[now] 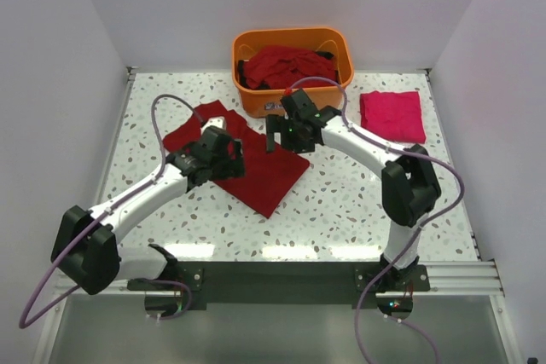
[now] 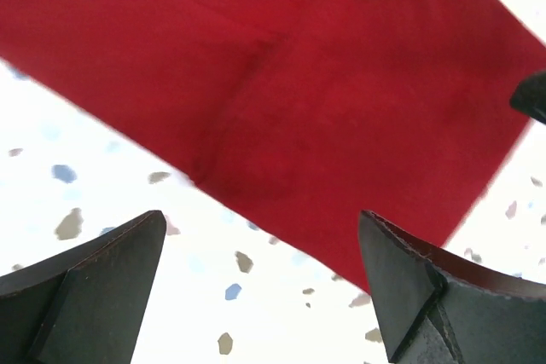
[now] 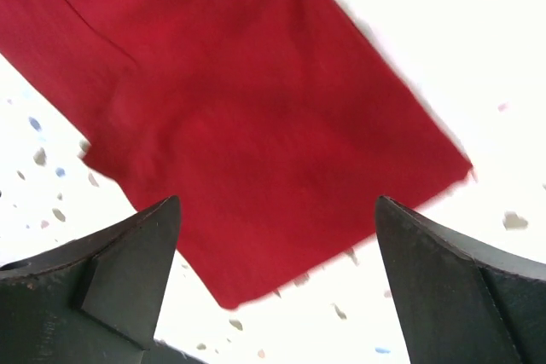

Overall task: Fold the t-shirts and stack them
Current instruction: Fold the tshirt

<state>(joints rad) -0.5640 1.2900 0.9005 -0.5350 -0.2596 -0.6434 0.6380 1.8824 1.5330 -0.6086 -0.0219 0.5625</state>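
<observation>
Dark red t-shirt (image 1: 266, 175) lies flat beneath the left fingers (image 2: 94, 291) and right fingers (image 3: 124, 270), both spread wide and empty; the next pinch should probably take matching edges evenly.

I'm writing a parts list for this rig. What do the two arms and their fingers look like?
Left arm and right arm alike: white curved links, bulky black joints, black wrists. A lilac cable loops along each. The fingers are black, wedge-shaped, with flat inner faces.

Orange tub (image 1: 254, 101) at the far edge of the speckled table (image 1: 341, 202).
</observation>
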